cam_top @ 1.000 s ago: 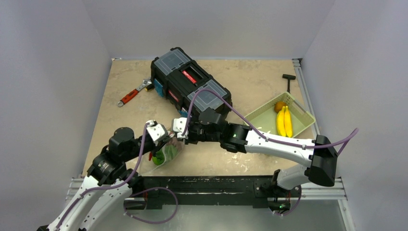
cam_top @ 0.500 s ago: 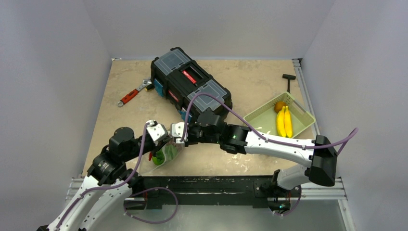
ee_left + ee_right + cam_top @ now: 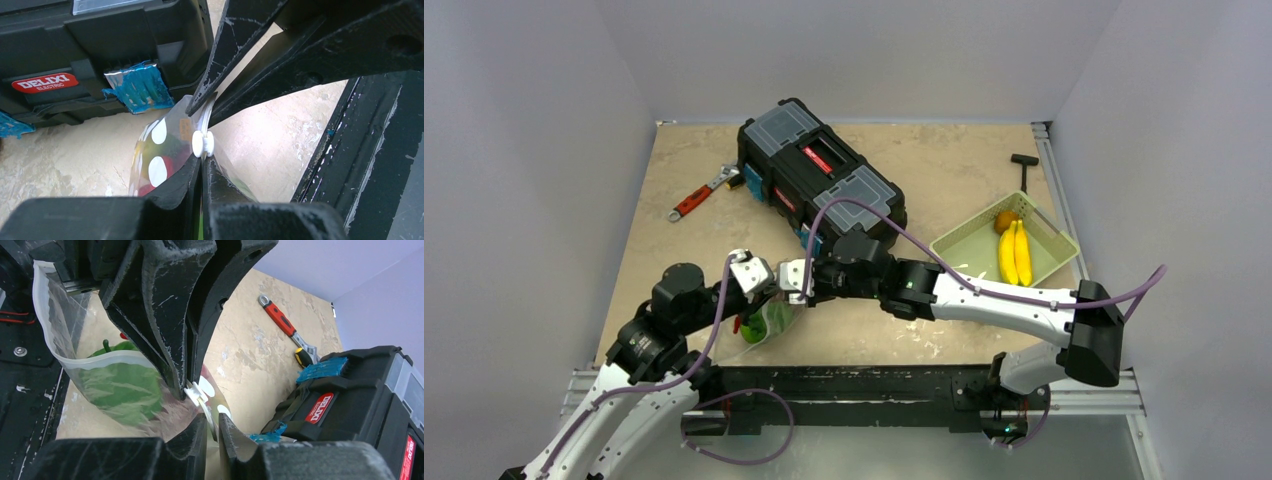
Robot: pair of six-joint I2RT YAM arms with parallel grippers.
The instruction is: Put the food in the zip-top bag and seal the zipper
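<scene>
The zip-top bag hangs near the table's front edge, clear with white dots. Green food and a red piece show through it. My left gripper is shut on the bag's top edge, just behind a white slider. My right gripper faces it from the other side. Its jaws are almost together around the zipper, with a thin gap showing. From above, the left gripper and the right gripper nearly touch over the bag.
A black toolbox stands just behind the grippers, with blue film-covered latches on its side. A red-handled wrench lies at the back left. A pale green basket on the right holds two bananas. A black T-handle lies behind it.
My right gripper has turned a little, and its jaws have closed further. The left arm and the bag have barely moved.
</scene>
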